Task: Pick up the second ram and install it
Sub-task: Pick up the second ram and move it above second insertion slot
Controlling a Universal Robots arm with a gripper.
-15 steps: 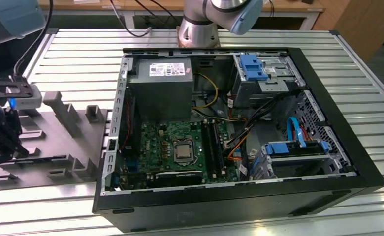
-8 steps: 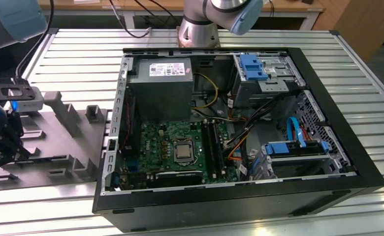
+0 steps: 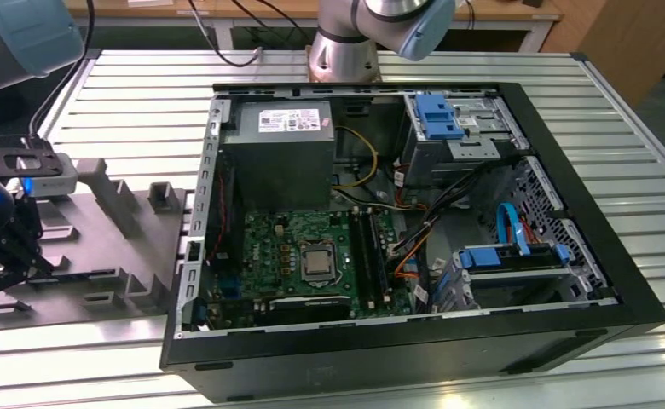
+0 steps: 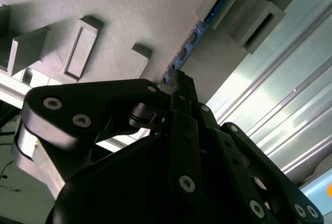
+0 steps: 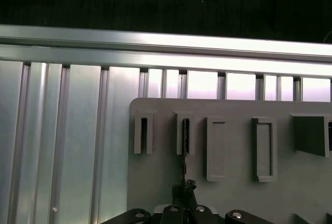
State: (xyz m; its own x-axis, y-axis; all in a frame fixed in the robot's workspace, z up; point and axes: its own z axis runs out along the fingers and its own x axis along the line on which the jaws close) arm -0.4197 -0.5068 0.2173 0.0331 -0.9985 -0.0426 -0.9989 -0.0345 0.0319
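My gripper [image 4: 178, 80] is clamped on the near end of the ram [image 4: 188, 51], which stands on edge in the holder [image 5: 155, 182], its long axis running straight away from my fingertips.

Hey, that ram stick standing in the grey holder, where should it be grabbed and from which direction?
Take the second ram by its free stretch outside the slotted block, pinching across its two flat faces from straight above. It stands on its thin edge in the grey holder, so only the faces offer a flat hold, and the block covers one end. The gripper sits at that stretch.
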